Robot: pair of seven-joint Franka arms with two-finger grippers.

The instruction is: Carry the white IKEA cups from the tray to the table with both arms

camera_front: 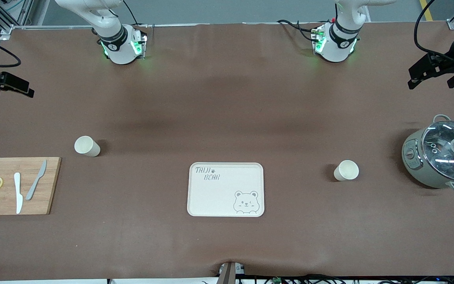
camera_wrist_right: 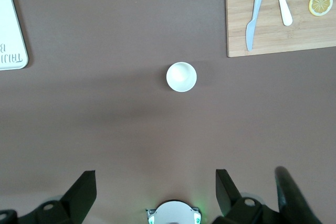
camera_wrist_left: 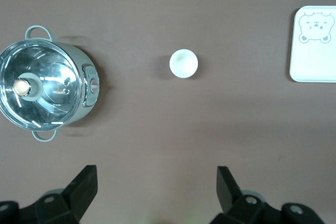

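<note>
Both cups point(camera_front: 87, 146) point(camera_front: 346, 170) already down on the desk point(camera_front: 227, 118) beside the bare tray point(camera_front: 226, 189), well clear of spread, released fingers point(camera_wrist_left: 228, 182) point(camera_wrist_right: 228, 184); probably just hold high and idle.

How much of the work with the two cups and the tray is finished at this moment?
It looks finished. The tray holds nothing. One cup stands on the table toward the right arm's end, near the cutting board; the other cup stands toward the left arm's end, near the pot. Nothing is in hand: the left pincer and right pincer are open, high over the table. Nothing seems left.
</note>
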